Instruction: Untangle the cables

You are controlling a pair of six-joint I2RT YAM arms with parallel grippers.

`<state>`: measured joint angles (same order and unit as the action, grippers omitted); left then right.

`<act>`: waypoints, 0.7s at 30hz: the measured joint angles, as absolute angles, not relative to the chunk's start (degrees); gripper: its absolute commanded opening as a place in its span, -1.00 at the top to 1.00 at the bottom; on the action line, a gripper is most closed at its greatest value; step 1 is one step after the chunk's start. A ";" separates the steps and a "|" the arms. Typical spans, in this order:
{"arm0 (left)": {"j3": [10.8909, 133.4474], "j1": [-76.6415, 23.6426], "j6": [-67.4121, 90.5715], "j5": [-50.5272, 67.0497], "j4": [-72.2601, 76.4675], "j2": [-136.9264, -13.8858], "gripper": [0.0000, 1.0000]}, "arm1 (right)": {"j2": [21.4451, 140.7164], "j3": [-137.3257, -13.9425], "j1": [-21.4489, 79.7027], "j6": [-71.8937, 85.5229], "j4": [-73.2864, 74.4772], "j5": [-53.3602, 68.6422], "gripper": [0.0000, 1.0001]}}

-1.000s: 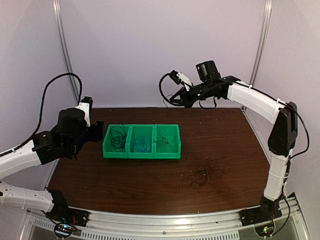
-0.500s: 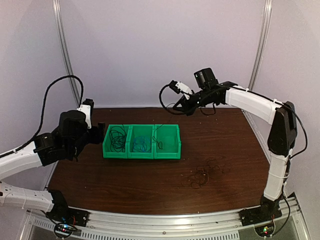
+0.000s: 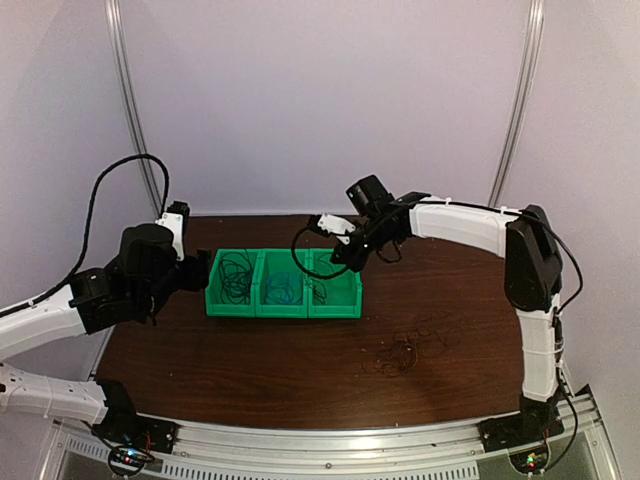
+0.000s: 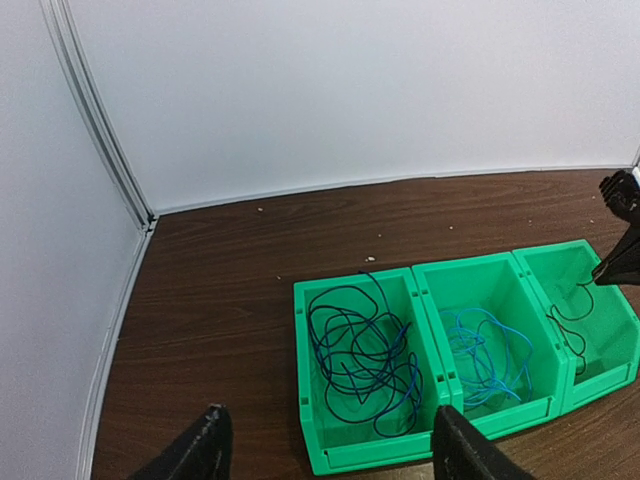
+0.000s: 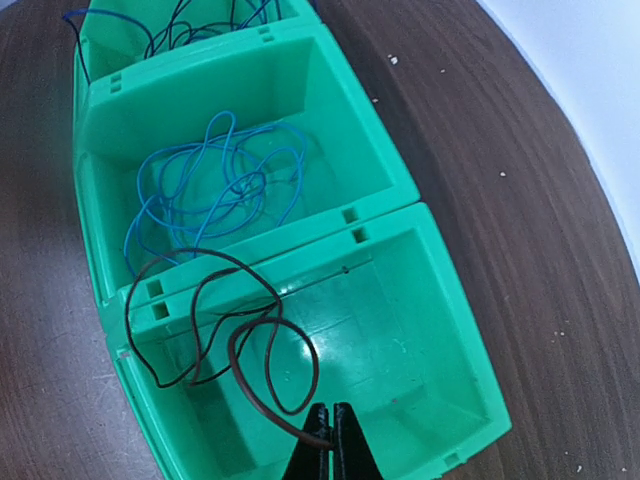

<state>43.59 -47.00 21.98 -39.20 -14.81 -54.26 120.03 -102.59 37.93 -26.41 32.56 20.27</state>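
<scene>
Three joined green bins [image 3: 285,309] stand left of the table's middle. The left bin holds a dark cable [image 4: 360,350], the middle bin a bright blue cable [image 5: 215,185]. My right gripper [image 5: 330,440] is shut on a dark brown-black cable [image 5: 233,356] that hangs in loops into the right bin and over its divider; in the top view the gripper [image 3: 345,258] hovers over that bin. A small tangle of black cables [image 3: 410,348] lies on the table to the front right. My left gripper [image 4: 325,445] is open and empty, just left of the bins [image 4: 430,290].
The table is dark brown wood [image 3: 300,370], closed in by white walls at the back and sides. My right arm [image 3: 460,220] reaches across the back right of the table. The bins' near wall [image 5: 400,190] shows in the right wrist view.
My right gripper has come down, from high at the back wall to just over the right bin, carrying the dark cable. My left arm has barely moved.
</scene>
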 measured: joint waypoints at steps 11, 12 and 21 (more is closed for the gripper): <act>43.35 -47.00 22.52 -38.46 -14.63 -54.26 -0.39 | 122.61 -102.61 39.11 -27.11 34.92 13.98 0.76; 43.35 -47.00 22.52 -38.37 -14.63 -54.26 -0.39 | 122.61 -102.61 39.09 -27.27 34.98 13.74 0.64; 43.33 -47.00 22.68 -38.02 -14.61 -54.28 -0.39 | 121.99 -103.66 39.09 -26.81 37.32 13.93 0.25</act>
